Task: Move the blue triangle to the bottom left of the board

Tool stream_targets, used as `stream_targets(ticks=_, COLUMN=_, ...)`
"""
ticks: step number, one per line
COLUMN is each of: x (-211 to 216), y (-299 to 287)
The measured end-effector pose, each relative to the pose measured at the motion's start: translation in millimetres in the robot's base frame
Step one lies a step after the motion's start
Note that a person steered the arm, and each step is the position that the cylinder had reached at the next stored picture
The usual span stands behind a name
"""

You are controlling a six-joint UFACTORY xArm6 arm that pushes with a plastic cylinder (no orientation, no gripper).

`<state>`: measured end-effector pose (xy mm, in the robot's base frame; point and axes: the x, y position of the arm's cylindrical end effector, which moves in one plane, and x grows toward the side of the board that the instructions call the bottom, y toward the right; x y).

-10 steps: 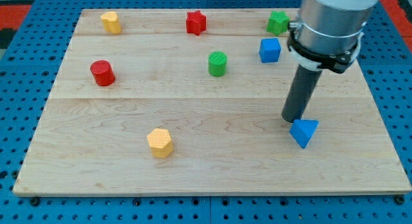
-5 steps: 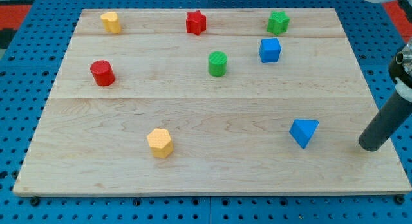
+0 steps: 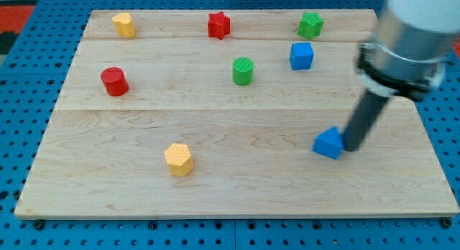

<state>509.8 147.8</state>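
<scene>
The blue triangle [image 3: 328,144] lies on the wooden board [image 3: 237,192], right of centre in the lower half. My tip [image 3: 351,145] stands right against the triangle's right side, touching it. The rod rises from there toward the view's top right, and the arm above it is blurred.
A blue cube [image 3: 301,55] and a green star [image 3: 310,24] sit near the view's top right. A green cylinder [image 3: 244,70] and a red star [image 3: 218,25] are top centre. A yellow block [image 3: 123,24], a red cylinder [image 3: 114,81] and a yellow hexagon [image 3: 178,159] are on the left.
My tip swung from above the triangle out to the board's right edge, then came back left onto the triangle's right side. The triangle has shifted a little to the left.
</scene>
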Motion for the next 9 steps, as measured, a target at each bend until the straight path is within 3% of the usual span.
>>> stream_targets(ticks=3, x=-13, y=-240)
stream_targets(ticks=4, x=-38, y=-274)
stream_targets(ticks=5, x=-10, y=-315)
stream_targets(ticks=6, x=-20, y=-289)
stream_targets(ticks=7, x=-17, y=-224)
stream_targets(ticks=9, x=-2, y=-331)
